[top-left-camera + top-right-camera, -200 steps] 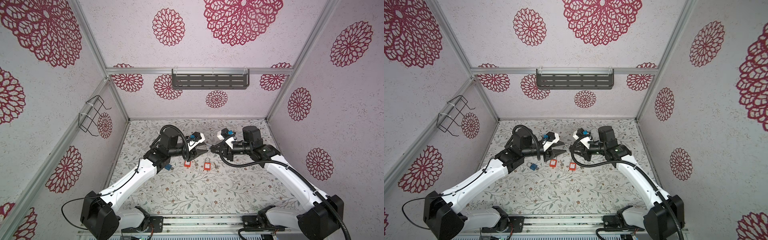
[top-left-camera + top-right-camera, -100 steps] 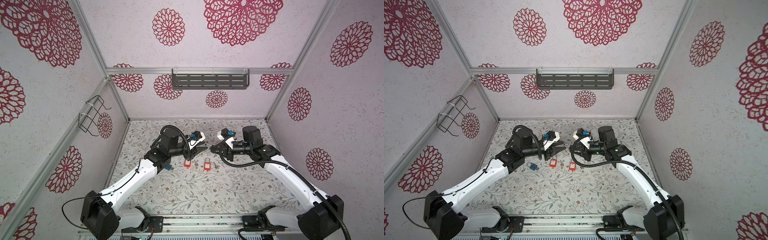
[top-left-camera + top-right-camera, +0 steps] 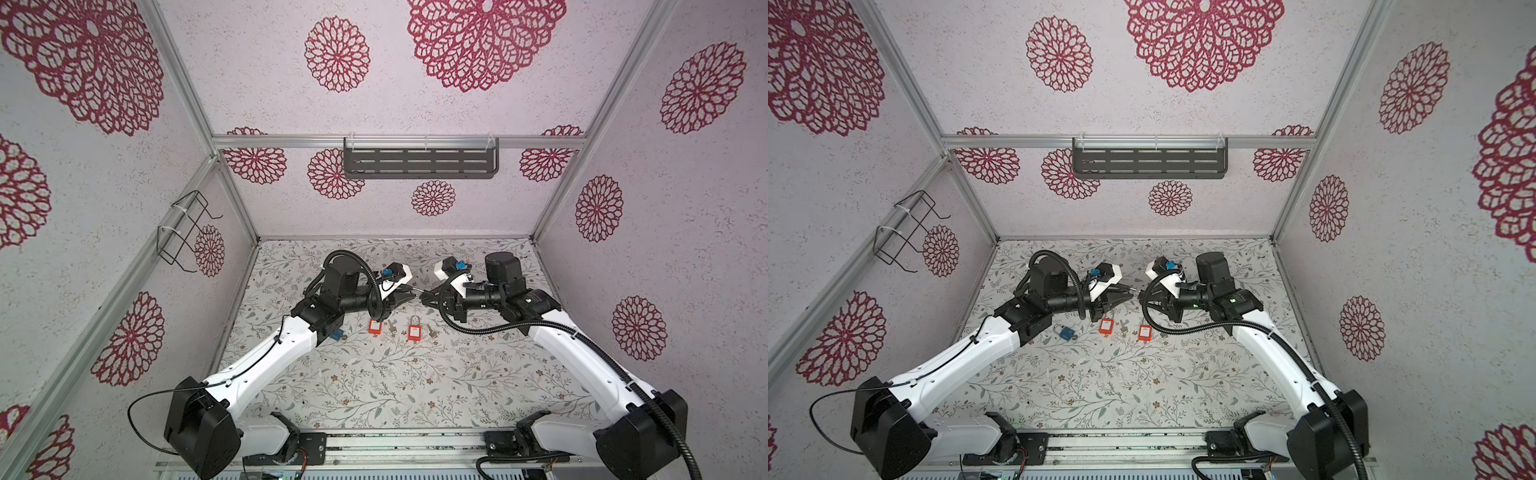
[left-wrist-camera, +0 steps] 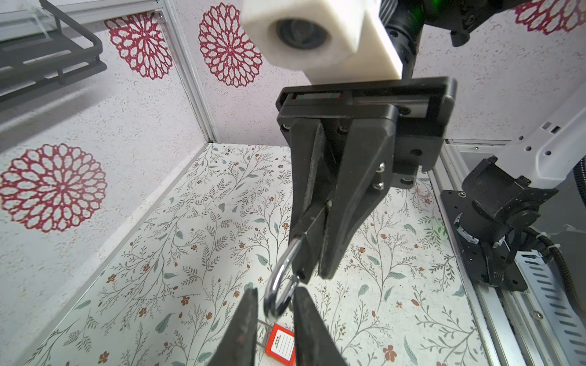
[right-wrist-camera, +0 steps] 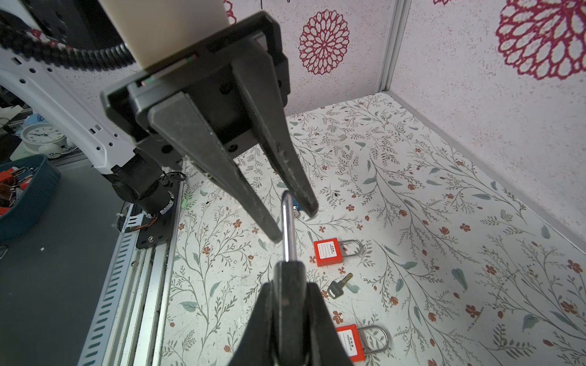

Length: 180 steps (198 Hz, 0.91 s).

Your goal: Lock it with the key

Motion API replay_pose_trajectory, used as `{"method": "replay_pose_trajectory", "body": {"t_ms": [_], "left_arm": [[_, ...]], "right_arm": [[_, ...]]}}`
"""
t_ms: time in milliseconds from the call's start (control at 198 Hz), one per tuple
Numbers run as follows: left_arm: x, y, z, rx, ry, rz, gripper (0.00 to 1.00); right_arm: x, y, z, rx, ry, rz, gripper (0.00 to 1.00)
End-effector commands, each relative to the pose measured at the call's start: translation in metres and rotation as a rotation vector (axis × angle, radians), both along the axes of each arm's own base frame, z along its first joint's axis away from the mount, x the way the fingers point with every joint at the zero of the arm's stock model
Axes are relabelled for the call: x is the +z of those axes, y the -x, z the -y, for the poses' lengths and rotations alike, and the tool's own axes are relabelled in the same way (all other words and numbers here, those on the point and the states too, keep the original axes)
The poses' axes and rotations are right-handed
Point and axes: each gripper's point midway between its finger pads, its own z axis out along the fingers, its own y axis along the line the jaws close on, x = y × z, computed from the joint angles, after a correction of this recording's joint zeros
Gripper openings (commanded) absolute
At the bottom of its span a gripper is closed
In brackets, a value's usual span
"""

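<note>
Right gripper (image 4: 314, 275) is clenched on a dark padlock (image 5: 288, 294), held mid-air over the centre of the floral table (image 5: 444, 253). Its shackle (image 5: 289, 247) points left, between the left gripper (image 5: 294, 221) fingers. Those jaws are narrowly apart, with a sliver of gap; only the wrist views show this, too small in both top views. Key (image 5: 339, 285) lies on the table between left red padlock (image 3: 375, 326) and right red padlock (image 3: 413, 332), nearer than the grippers. Blue padlock (image 3: 1065, 331) sits further left, clear in a top view.
</note>
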Motion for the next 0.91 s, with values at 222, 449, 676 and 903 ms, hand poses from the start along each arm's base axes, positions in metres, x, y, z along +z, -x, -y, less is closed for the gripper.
{"method": "replay_pose_trajectory", "body": {"t_ms": [222,449,676,903], "left_arm": [[0.019,0.0,0.003,-0.001,0.028,0.05,0.3],[0.023,0.0,0.002,0.002,0.036,0.06,0.32],[0.027,0.0,0.003,-0.002,0.044,0.056,0.29],[0.026,0.0,0.007,-0.02,0.046,0.041,0.25]], "right_arm": [[0.015,0.002,0.002,0.006,-0.027,0.029,0.0],[0.013,0.003,0.002,0.006,-0.022,0.02,0.0],[0.012,0.004,0.002,0.005,-0.021,0.02,0.0],[0.012,0.004,0.002,0.005,-0.022,0.019,0.0]]}}
